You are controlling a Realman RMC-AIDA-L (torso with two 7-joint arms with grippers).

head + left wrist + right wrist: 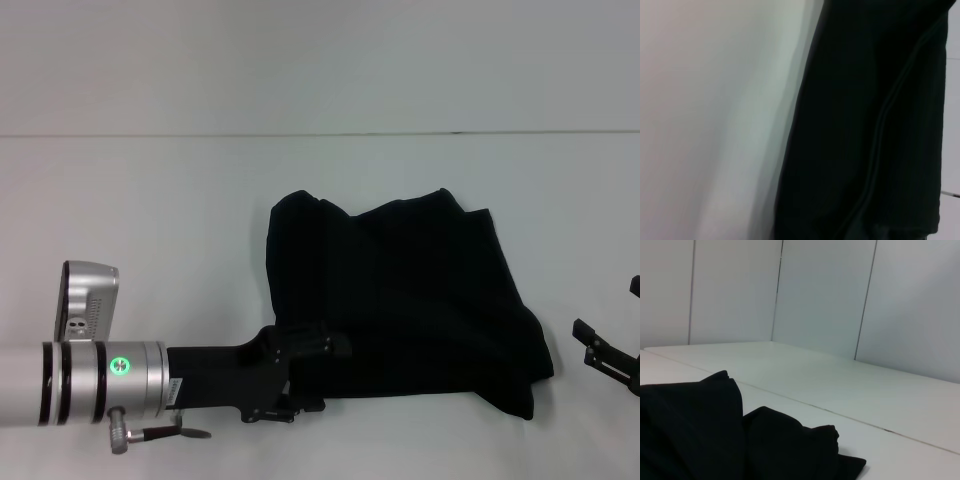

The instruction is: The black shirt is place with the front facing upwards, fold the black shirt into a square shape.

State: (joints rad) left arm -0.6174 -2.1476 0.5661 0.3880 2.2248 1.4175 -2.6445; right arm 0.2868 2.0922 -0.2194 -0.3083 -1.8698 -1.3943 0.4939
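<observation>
The black shirt [405,295] lies folded into a rough, rumpled bundle at the middle of the white table; no lettering or neck label shows. It also shows in the left wrist view [865,125], close up with a seam line, and in the right wrist view [715,435] as bunched folds. My left gripper [300,378] is at the shirt's near left corner, black against the black cloth. My right gripper [612,345] is open and empty, apart from the shirt, at the right edge of the head view.
The white table [150,220] runs bare to the left of and behind the shirt. A seam line [320,134] crosses the table's far side. White panel walls [825,295] stand beyond the table.
</observation>
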